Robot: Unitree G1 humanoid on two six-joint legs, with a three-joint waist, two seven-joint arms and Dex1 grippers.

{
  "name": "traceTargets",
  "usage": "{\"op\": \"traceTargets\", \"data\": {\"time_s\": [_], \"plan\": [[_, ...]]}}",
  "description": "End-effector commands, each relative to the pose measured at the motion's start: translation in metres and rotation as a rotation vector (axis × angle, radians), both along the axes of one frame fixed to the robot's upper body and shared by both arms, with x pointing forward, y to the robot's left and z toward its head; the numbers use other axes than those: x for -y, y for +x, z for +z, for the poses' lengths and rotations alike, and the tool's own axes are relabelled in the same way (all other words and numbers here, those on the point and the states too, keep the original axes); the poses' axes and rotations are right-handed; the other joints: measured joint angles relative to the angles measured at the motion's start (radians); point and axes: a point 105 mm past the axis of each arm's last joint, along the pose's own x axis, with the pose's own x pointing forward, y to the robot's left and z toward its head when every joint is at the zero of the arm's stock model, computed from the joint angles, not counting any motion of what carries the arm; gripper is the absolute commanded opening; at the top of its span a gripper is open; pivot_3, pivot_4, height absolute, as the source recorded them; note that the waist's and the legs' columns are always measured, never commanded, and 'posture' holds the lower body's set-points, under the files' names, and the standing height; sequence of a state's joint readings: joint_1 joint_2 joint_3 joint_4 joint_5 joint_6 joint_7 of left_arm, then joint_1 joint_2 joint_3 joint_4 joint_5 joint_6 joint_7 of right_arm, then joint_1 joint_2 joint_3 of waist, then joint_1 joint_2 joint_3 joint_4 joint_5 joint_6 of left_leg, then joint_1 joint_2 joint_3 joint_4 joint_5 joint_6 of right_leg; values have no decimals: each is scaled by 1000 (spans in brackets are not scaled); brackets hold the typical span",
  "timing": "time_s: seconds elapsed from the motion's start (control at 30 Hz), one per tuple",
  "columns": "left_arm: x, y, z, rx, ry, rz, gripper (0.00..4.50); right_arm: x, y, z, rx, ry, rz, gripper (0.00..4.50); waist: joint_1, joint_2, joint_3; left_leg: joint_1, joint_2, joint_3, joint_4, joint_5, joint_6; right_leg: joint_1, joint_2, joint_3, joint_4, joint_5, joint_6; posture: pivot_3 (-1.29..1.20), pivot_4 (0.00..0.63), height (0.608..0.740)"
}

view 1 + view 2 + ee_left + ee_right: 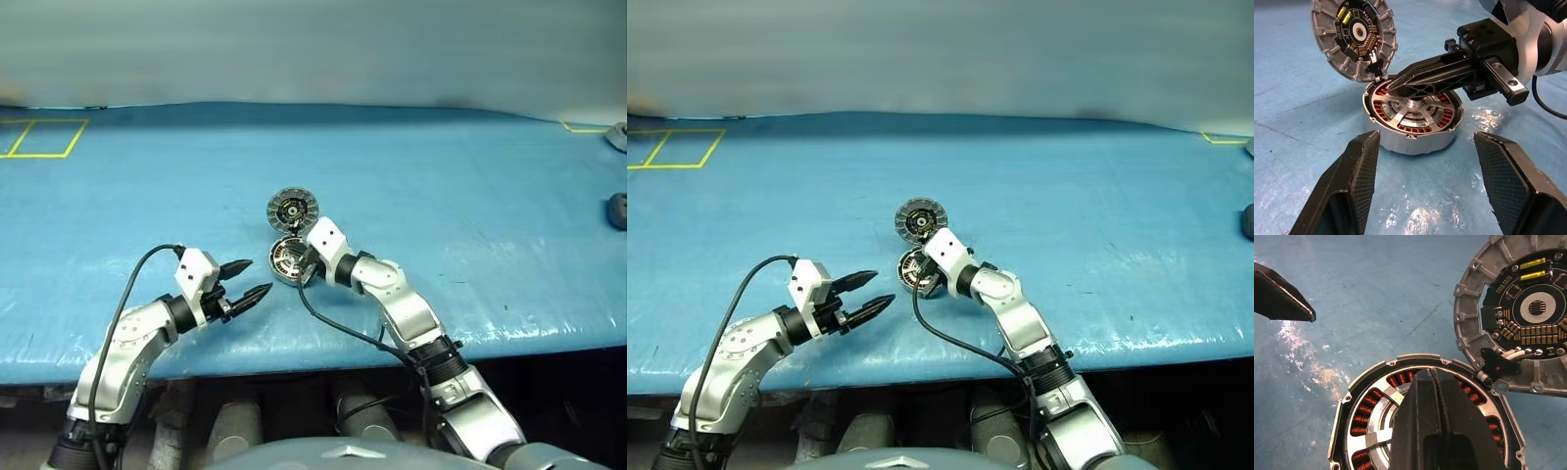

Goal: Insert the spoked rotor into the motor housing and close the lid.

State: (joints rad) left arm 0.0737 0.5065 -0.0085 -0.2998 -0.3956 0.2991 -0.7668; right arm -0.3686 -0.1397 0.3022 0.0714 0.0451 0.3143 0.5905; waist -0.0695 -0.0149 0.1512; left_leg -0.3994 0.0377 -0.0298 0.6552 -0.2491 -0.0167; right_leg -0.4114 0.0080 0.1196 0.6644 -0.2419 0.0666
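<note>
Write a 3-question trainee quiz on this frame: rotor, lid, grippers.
1. True or false: the spoked rotor already lies inside the motor housing.
2. The lid is: A) shut over the housing, B) open, tilted up behind the housing, C) lying apart on the blue table.
3. Which gripper has its fingers pressed together over the rotor, and how does the other one stand?

Key:
1. True; its spokes sit over the copper windings.
2. B; its inner face shows.
3. The right gripper is shut, tips over the rotor near the lid's hinge. The left gripper is open, short of the housing and holding nothing.
</note>
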Motion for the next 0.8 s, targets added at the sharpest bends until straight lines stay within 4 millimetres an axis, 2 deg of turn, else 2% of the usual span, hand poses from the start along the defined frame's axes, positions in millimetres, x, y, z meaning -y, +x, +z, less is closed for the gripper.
{"op": "traceTargets", "data": {"time_s": [0.03, 0.1, 0.3, 0.57, 0.8], "plan": [[0, 3, 8, 40, -8, -1, 3307, 0, 1, 45, 110, 120, 5, 36, 0, 0, 0, 0, 0, 0, 0, 0, 0, -1, 0, 0, 0, 0, 0, 0, 150, 740], [0, 4, 8, 42, -9, -2, 3307, 0, -2, 46, 121, 95, 26, 36, 0, 0, 0, -1, 0, 0, -1, 0, 0, -1, 0, 0, 0, 0, 0, 0, 150, 740], [0, 5, 9, 44, -11, -2, 3307, 0, -13, 9, 53, -69, 80, 36, 1, 0, 0, -1, 0, -1, -4, 0, 0, -1, 0, 0, -2, -1, -1, 0, 150, 740], [-2, 7, 11, 50, -7, 8, 3307, 3, -11, -3, 20, -87, 57, 36, 0, 0, 0, 0, 0, 0, -4, 0, 0, -1, 0, 0, -2, -1, -1, 0, 150, 740], [-3, 8, 11, 48, -7, 17, 3307, 9, -15, -32, -33, -183, 40, 36, -1, -1, 0, 1, 0, 0, -4, 0, 0, 0, 0, 0, -2, -1, -1, 0, 150, 740]]}}
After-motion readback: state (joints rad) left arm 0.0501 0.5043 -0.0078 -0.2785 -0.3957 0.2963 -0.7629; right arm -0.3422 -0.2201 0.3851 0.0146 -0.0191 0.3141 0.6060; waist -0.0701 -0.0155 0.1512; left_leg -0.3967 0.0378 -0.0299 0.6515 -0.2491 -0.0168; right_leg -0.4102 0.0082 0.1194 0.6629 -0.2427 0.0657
